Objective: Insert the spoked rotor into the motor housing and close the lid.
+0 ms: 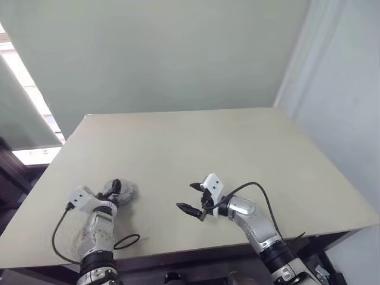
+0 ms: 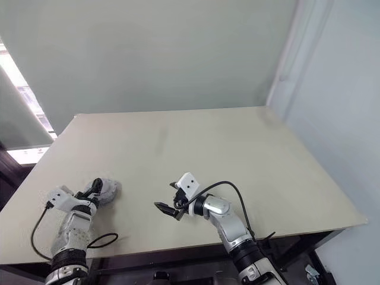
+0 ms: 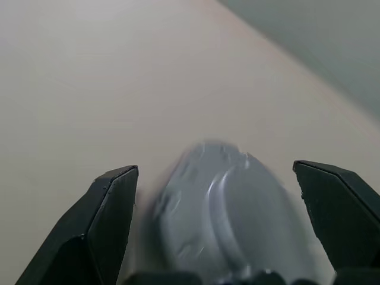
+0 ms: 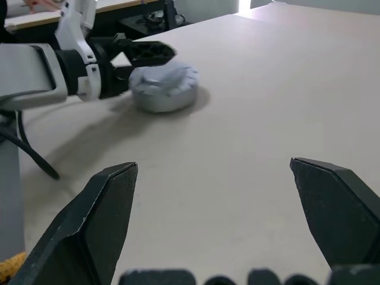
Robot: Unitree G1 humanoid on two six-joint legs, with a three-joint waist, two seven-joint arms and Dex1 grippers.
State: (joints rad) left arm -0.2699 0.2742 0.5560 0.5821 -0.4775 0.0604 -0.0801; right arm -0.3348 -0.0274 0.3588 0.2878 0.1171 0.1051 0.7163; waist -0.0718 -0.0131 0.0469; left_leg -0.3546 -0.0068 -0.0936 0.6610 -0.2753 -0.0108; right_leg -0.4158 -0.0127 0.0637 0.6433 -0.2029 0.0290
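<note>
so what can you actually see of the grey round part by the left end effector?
The grey round part is a squat, metallic-looking disc with a notched upper rim and a raised centre, blurred in the left wrist view. It lies flat on the table near its front left edge. The left end effector straddles it, fingers spread; contact is unclear.

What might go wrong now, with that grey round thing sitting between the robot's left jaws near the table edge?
The left gripper has its jaws wide around the grey round assembly, which looks blurred, so it may be sliding; a careless pull-back could nudge it. It lies near the table's left edge, so a shove that way might drop it. The right gripper hangs open nearby; a sweep across could bump it.
</note>
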